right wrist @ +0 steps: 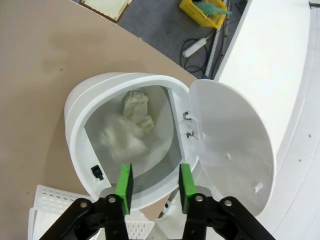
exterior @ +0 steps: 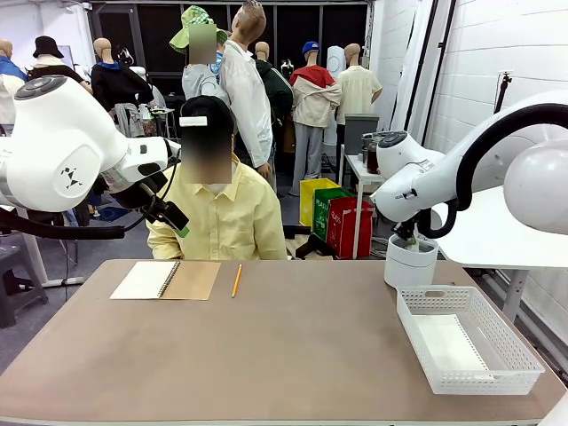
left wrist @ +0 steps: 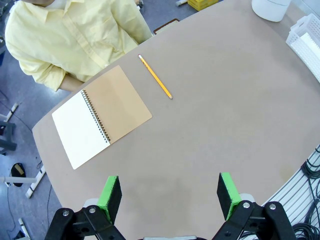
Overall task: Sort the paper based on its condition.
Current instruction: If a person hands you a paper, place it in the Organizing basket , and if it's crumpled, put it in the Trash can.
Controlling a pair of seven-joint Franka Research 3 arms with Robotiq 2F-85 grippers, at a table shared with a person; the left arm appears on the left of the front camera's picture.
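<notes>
Wrinkled white paper (right wrist: 131,122) lies crumpled inside a white bin (right wrist: 75,115) whose lid (right wrist: 230,145) stands open. My right gripper (right wrist: 154,184) hangs open just above the bin's mouth with nothing between its green pads; from the front this gripper (exterior: 409,236) sits right over the bin (exterior: 410,264). A flat white sheet (exterior: 448,344) seems to lie in the white basket (exterior: 497,342). My left gripper (left wrist: 169,196) is open and empty, high above bare tabletop, and raised at the far left (exterior: 174,218) in the front view.
An open spiral notebook (left wrist: 122,102) with a tan cover and a yellow pencil (left wrist: 155,77) lie in front of the person in a yellow shirt (exterior: 226,217). The basket (left wrist: 306,39) stands at the table's right edge, beside the bin.
</notes>
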